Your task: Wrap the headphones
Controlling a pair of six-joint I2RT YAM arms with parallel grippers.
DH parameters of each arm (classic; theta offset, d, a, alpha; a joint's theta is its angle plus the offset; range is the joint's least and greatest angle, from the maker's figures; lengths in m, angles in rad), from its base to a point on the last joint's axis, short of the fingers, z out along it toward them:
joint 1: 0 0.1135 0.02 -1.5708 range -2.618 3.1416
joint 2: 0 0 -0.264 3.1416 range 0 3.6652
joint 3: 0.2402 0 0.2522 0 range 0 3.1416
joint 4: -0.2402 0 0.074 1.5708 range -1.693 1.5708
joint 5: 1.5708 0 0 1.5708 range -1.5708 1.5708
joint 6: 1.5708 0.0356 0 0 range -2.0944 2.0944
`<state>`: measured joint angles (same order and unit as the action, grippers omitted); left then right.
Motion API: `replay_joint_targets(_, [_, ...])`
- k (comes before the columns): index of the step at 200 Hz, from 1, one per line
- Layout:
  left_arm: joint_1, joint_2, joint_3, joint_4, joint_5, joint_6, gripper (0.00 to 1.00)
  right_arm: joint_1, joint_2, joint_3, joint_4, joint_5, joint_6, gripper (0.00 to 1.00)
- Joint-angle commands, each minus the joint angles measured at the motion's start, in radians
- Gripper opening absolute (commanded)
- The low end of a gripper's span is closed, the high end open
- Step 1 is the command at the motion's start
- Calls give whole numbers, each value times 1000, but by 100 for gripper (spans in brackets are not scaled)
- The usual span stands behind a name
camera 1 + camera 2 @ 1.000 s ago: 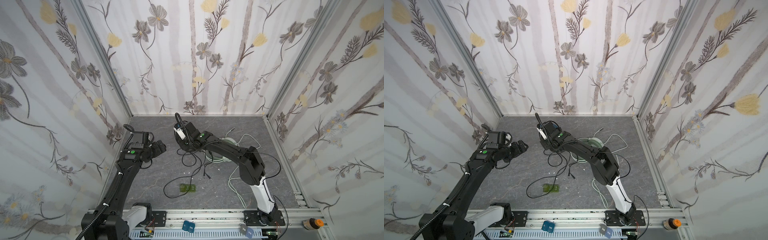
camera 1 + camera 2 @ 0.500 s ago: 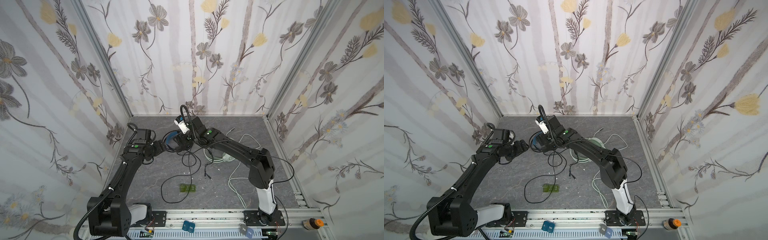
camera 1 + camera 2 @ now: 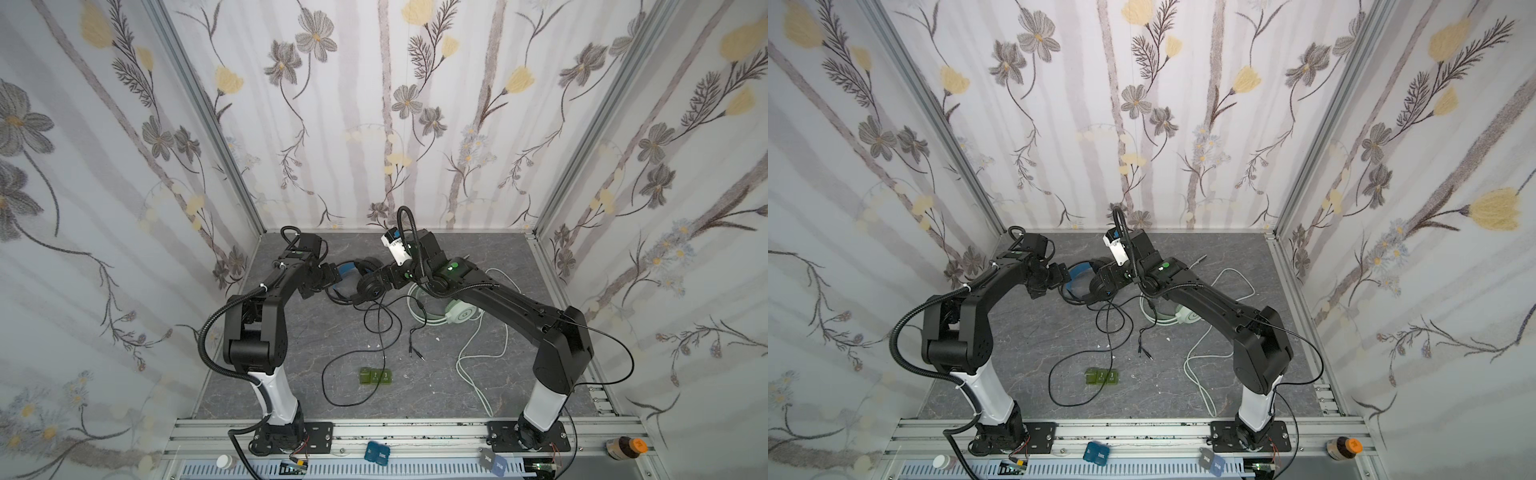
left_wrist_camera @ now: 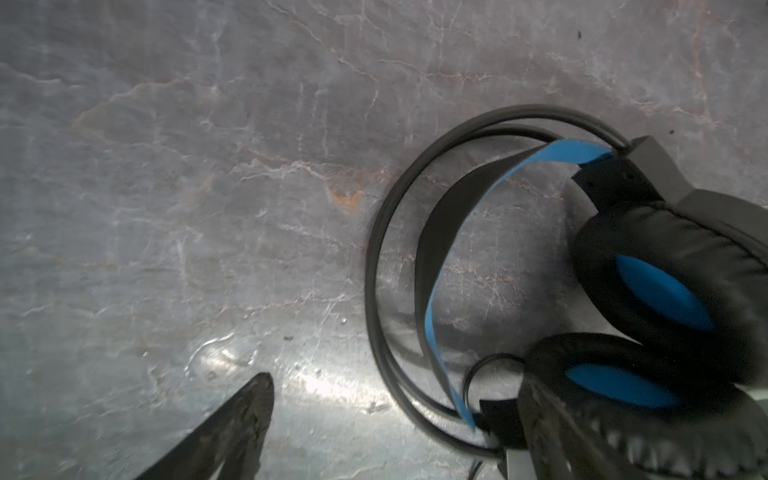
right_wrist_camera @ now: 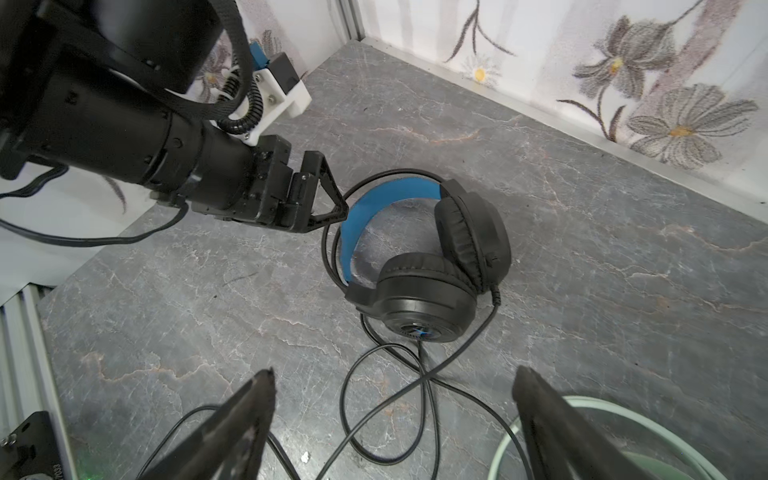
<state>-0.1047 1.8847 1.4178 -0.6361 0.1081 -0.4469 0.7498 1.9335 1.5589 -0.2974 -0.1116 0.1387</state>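
The black headphones with the blue inner headband lie on the grey floor, ear cups together. Their black cable trails in loops toward the front. My left gripper is open at the headband, whose arc runs between the fingers. My right gripper hangs open over the cable, just short of the ear cups, holding nothing. The mint-green headphones lie under my right arm, with their pale cable spread to the right.
A small green block lies on the floor near the front. The black cable's plugs rest mid-floor. Patterned walls close in the back and both sides, and the metal rail carries both arm bases.
My right gripper's jaws have opened wide and the black headphones now lie free on the floor. My left gripper has moved back and down to the headband.
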Motion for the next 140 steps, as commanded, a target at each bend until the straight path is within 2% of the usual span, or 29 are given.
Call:
replay_joint_targets(1, [-17, 75, 77, -67, -59, 38, 91, -7, -28, -36, 65, 26, 15, 89])
replay_joint_targets(30, [-42, 183, 170, -108, -106, 56, 86, -23, -48, -81, 88, 23, 34, 89])
replay_joint_targets(94, [-47, 324, 306, -162, -167, 86, 69, -35, -69, -110, 93, 20, 29, 89])
replay_joint_targets(127, [-45, 374, 349, -190, -170, 108, 58, -37, -88, -123, 90, 28, 21, 89])
replay_joint_targets(140, [-44, 384, 349, -187, -167, 111, 50, -41, -100, -136, 89, 32, 21, 89])
